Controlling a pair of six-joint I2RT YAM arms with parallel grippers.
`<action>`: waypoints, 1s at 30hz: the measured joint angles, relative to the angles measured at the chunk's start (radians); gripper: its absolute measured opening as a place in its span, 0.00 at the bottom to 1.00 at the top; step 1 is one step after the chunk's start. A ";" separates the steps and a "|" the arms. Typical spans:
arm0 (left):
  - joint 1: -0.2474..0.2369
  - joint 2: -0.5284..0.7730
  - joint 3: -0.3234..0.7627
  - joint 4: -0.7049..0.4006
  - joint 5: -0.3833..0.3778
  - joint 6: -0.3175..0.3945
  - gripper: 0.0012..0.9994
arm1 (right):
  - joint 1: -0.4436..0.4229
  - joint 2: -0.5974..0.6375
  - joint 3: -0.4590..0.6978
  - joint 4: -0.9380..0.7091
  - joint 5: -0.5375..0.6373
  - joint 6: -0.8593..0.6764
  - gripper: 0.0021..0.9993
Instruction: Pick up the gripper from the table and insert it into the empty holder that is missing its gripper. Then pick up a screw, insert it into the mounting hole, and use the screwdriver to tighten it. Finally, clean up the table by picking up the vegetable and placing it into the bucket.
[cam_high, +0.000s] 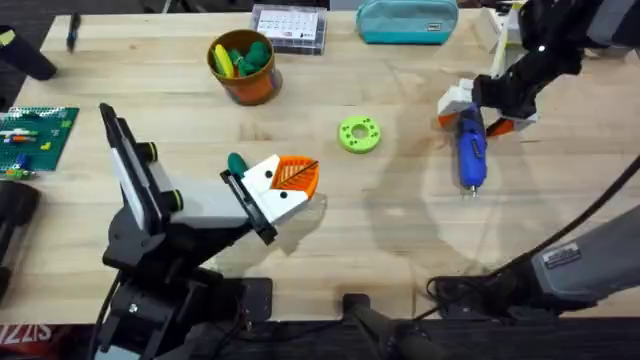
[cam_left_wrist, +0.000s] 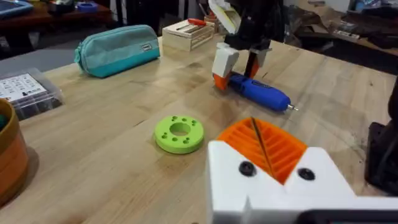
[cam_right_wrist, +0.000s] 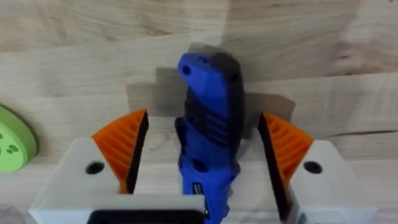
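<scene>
Overhead, the right gripper (cam_high: 478, 112) hangs over the right part of the table (cam_high: 400, 230), its white fingers with orange pads spread to either side of the screwdriver (cam_high: 471, 150). The blue tool lies flat on the wood with its thin bit pointing toward the near edge. In the right wrist view the two orange pads (cam_right_wrist: 124, 146) stand apart from the screwdriver (cam_right_wrist: 211, 130) on both sides, with bare wood showing between pad and tool, so the jaws are released and nothing is grasped.

The left gripper (cam_high: 290, 182) sits near the middle of the tabletop, closer to the near edge. Its orange pads lie pressed together with only a dark seam between them, as the left wrist view shows at the pads (cam_left_wrist: 267, 143); the fingers are clenched on nothing.

Between the two grippers a green disc (cam_high: 359, 135) with small holes lies flat on the wood. The bucket (cam_high: 242, 68) stands toward the far edge, left of centre, holding green and yellow pieces. A teal pouch (cam_high: 406, 20) lies at the far edge, and a clear parts box (cam_high: 290, 28) sits beside it.
</scene>
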 joint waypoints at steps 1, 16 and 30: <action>0.000 0.000 0.000 0.000 0.000 0.000 0.01 | 0.001 0.000 -0.005 0.002 0.006 0.000 0.99; 0.000 0.000 0.000 0.000 0.000 0.000 0.01 | 0.009 -0.023 -0.075 0.043 0.052 -0.023 0.97; 0.000 0.000 0.000 0.000 0.000 0.000 0.01 | 0.002 -0.024 -0.078 0.074 0.070 -0.046 0.25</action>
